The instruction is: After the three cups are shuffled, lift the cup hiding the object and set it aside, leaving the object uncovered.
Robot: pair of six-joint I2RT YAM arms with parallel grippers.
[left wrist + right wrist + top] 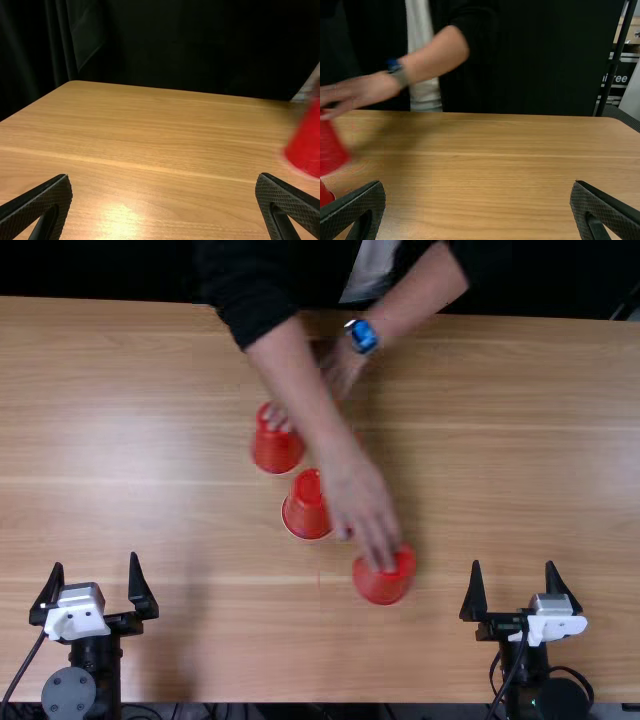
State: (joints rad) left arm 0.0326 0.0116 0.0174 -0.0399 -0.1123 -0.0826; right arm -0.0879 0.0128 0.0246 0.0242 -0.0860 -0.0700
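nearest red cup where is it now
Top view: the nearest red cup sits just right of centre under a person's hand, the middle cup farther and left.

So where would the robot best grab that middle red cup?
Probably by its side wall, just below the closed top. The middle cup stands upside down with its narrow end up, so a robot hand coming from above could straddle it. The left hand, which is open, seems to have the clearer path, since a person's arm crosses the cup's right side.
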